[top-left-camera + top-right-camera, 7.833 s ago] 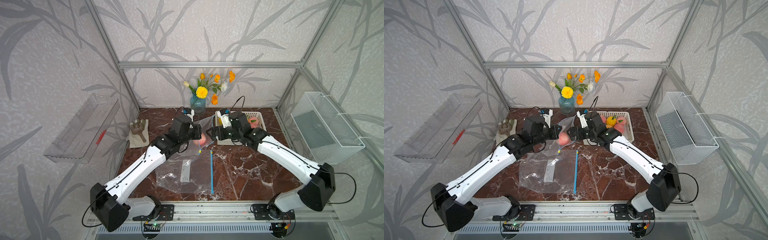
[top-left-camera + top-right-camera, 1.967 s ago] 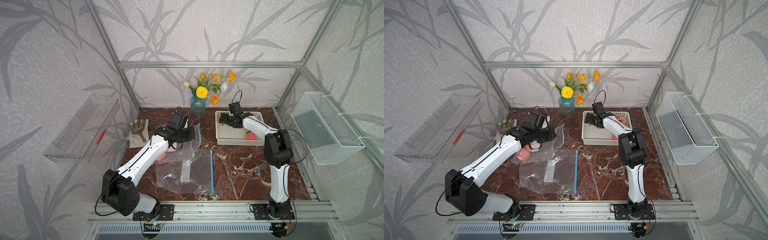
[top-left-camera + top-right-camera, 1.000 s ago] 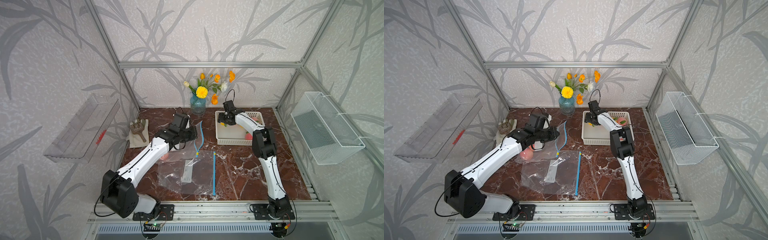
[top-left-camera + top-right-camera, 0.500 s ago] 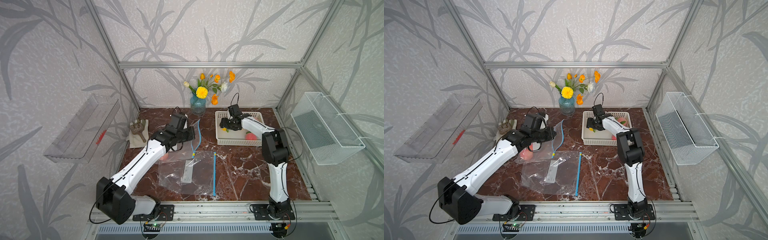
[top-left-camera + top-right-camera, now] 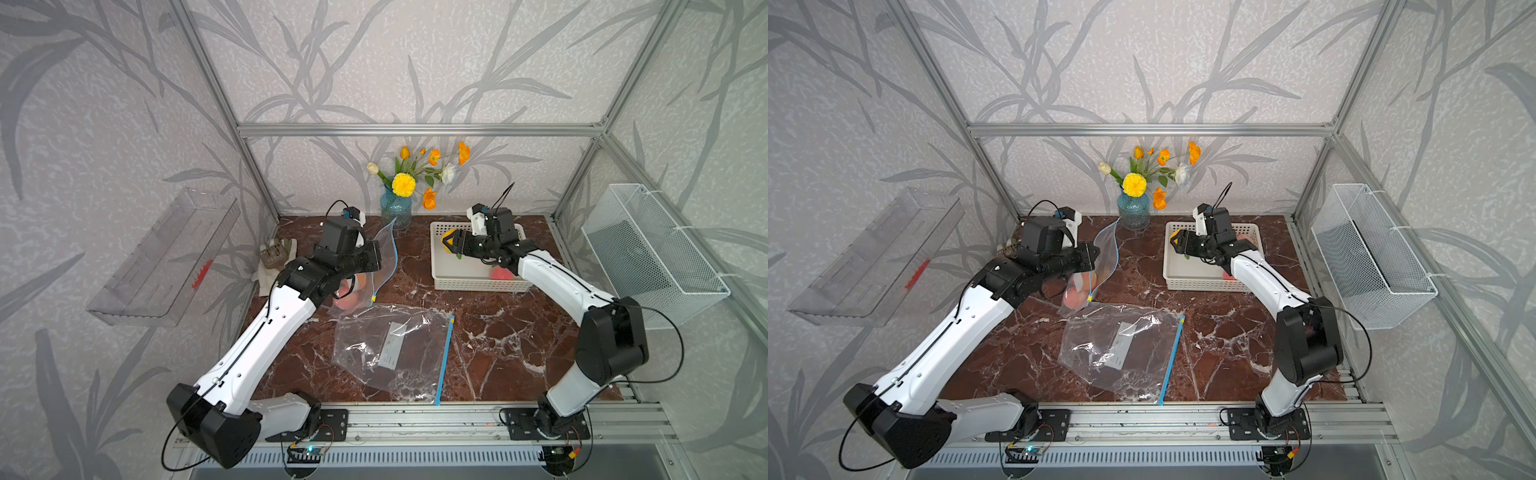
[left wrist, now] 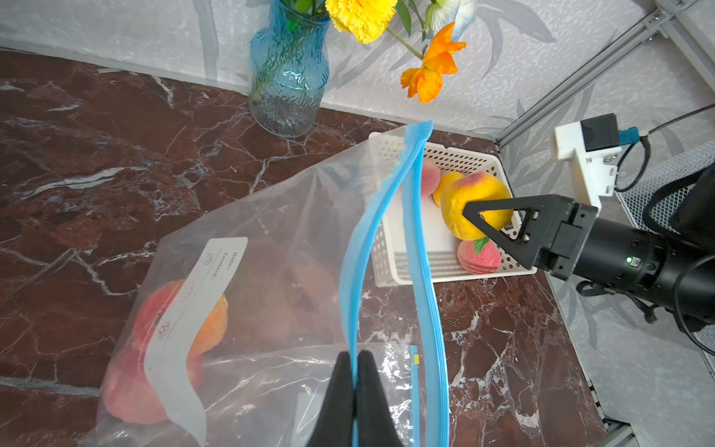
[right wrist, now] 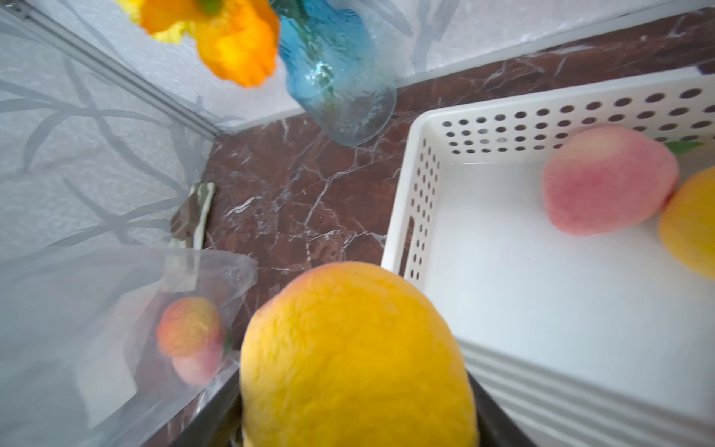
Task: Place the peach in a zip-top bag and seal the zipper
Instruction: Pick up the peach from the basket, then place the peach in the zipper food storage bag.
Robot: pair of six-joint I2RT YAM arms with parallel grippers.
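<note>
Gripping yellow peach [image 6: 460, 191] in my right claw [image 5: 450, 243], over rim of white basket [image 7: 418, 185], bag side; left claw [image 6: 354, 358] pinched on blue zipper [image 6: 363, 240] of zip-top bag [image 6: 271, 232], mouth open beside basket. Drop-in, sealing not done.

On my feed, left arm [image 5: 266, 332] and right arm [image 5: 557, 282] have white link shells, black joint housings and thin black cables [image 5: 681, 345]. Right wrist has a white camera bracket [image 6: 580, 154], blue plug [image 6: 626, 133] and green LED [image 6: 629, 259]. Fingers [image 6: 514, 204] are black with triangular cut-outs.

Yellow peach [image 7: 356, 348] in tool [image 7: 348, 423], over basket [image 7: 423, 201]
</note>
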